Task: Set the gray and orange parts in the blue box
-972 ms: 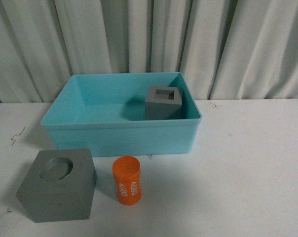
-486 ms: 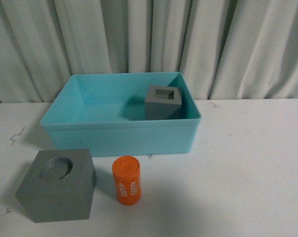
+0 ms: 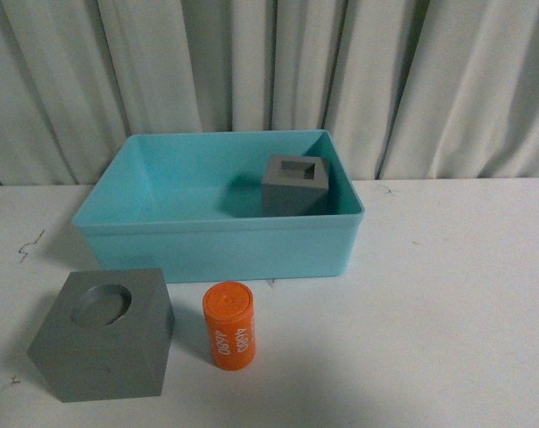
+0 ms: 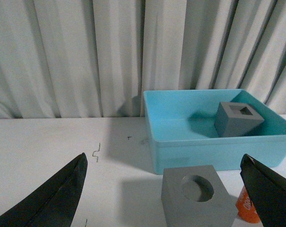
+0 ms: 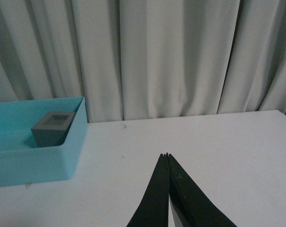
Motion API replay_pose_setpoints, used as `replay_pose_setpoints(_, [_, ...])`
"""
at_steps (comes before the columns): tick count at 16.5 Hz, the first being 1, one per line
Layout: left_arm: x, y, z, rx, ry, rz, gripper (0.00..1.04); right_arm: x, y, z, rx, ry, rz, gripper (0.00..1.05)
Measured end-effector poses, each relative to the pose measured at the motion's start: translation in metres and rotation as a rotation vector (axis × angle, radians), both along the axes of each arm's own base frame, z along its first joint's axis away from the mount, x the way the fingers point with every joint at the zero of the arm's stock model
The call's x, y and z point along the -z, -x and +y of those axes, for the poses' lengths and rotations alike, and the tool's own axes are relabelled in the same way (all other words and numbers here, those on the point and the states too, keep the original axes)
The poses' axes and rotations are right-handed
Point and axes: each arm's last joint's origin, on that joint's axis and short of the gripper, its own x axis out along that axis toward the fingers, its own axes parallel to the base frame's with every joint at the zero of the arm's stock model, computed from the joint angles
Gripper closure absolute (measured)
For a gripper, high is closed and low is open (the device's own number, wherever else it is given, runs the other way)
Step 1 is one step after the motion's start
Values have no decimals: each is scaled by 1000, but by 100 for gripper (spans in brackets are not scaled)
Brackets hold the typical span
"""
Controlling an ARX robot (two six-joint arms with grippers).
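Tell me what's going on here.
A two-armed robot is sorting parts into the blue box. The gray cube with the square recess sits inside it; the gray cube with the round recess and the orange cylinder stand on the table in front of it. Nothing is gripped: the left gripper is open facing them, the right gripper is shut.

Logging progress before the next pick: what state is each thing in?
Blue box: holds one cube.
Square-recess cube: inside box, recess up.
Round-recess cube: on table, outside box.
Orange cylinder: standing on table, outside box.
Left hand: open, empty.
Right hand: shut, empty.
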Motion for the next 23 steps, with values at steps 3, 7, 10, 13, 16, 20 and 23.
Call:
replay_pose_setpoints(3, [0,0,0,0,0,0,7,-1,5,0,0,0,3,103])
replay_pose_setpoints(7, [0,0,0,0,0,0,7,-1,12,0,0,0,0,103])
replay_pose_setpoints(10, [0,0,0,0,0,0,7,-2,16,0,0,0,-5,103])
replay_pose_setpoints(13, [0,0,0,0,0,0,7,-1,19,0,0,0,-3,103])
replay_pose_setpoints(16, [0,0,0,0,0,0,7,-1,21,0,0,0,0,103])
replay_pose_setpoints(20, [0,0,0,0,0,-1,7,3,32,0,-1,0,13,103])
replay_pose_setpoints(23, [0,0,0,0,0,0,7,2,32,0,-1,0,5,103])
